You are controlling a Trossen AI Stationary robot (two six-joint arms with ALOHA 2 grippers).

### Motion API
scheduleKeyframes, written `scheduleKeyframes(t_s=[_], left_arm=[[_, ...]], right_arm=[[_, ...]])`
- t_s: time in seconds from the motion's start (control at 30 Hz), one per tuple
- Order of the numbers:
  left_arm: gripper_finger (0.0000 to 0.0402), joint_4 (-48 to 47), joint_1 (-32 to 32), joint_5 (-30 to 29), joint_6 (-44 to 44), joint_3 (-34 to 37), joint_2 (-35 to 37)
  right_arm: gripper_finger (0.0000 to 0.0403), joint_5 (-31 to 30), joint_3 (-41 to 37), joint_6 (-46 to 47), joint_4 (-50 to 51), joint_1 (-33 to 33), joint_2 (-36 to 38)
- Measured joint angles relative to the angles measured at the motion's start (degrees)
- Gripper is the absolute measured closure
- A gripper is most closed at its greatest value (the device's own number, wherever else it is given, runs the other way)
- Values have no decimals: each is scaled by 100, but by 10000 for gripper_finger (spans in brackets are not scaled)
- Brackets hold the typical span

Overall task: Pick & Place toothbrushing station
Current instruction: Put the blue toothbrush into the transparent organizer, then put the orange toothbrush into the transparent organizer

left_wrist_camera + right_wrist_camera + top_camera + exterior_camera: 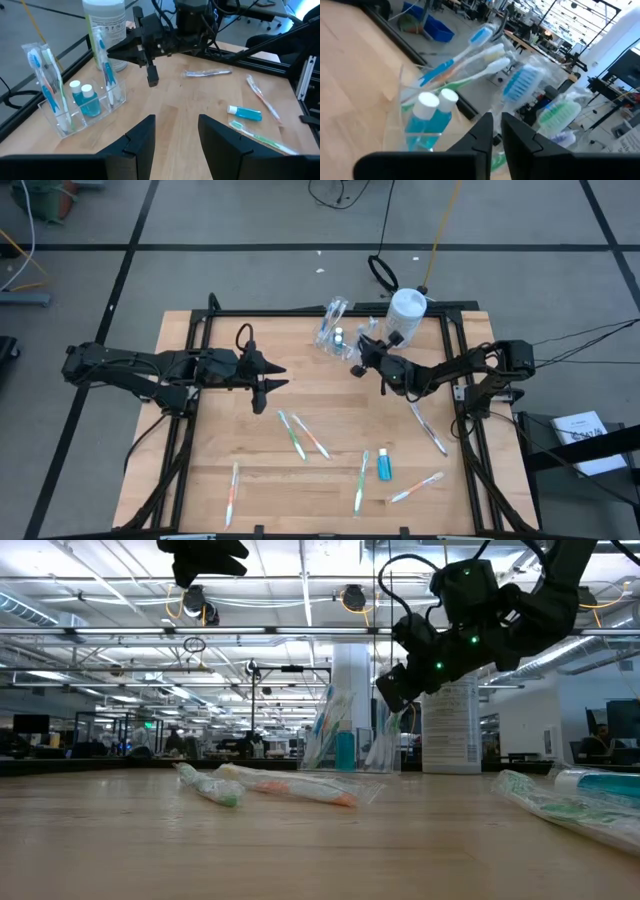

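Note:
The clear plastic holder (335, 330) stands on its base at the table's far middle. It holds wrapped pastel toothbrushes (47, 75) and two small blue mouthwash bottles (85, 100), also seen in the right wrist view (432, 117). My right gripper (358, 363) hovers just right of the holder, above the table. Its fingers (482, 131) are almost together, next to a wrapped toothbrush (522, 82). My left gripper (278, 377) is open and empty, raised left of centre and pointing at the holder (75, 107). My right gripper's fingertips stand close to the wrapped toothbrushes at the holder's right end (106, 65). I cannot tell whether they touch a wrapper.
A white lidded bottle (407, 310) stands right of the holder. Several wrapped toothbrushes (292, 433) (361, 480) (428, 427) and a small blue mouthwash bottle (384, 465) lie loose on the near half. Black frame rails (455, 370) run along the table's sides.

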State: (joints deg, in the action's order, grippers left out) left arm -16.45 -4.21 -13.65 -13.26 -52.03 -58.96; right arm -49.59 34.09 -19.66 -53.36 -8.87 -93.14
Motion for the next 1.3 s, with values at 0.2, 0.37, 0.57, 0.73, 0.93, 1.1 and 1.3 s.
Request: scheduleKeyframes(t_s=[0.2, 0.37, 0.57, 0.73, 0.93, 1.1, 1.3], left_arm=[[249, -9, -2, 2, -232, 0, -2], [249, -11, -5, 3, -255, 2, -2], [249, -32, -139, 11, -647, 2, -100], [249, -140, -406, 250, -1162, 4, -369], [249, -194, -760, 1014, -1579, 7, -788], [249, -244, -1035, 1245, -1609, 7, -1077], [249, -494, -1336, 1662, -2126, 9, -1222]], right_arm=[[333, 11, 0, -135, 101, 301, 248], [290, 12, -2, -9, 895, 641, 905], [247, 29, -2, 824, 2811, 1047, 1967], [234, 853, -2, 2128, 4693, 1468, 3109], [239, 3510, -2, 4080, 6222, 1789, 4211], [248, 3896, -335, 4691, 6506, 2082, 4389], [248, 3922, -730, 5110, 6455, 2054, 4387]])
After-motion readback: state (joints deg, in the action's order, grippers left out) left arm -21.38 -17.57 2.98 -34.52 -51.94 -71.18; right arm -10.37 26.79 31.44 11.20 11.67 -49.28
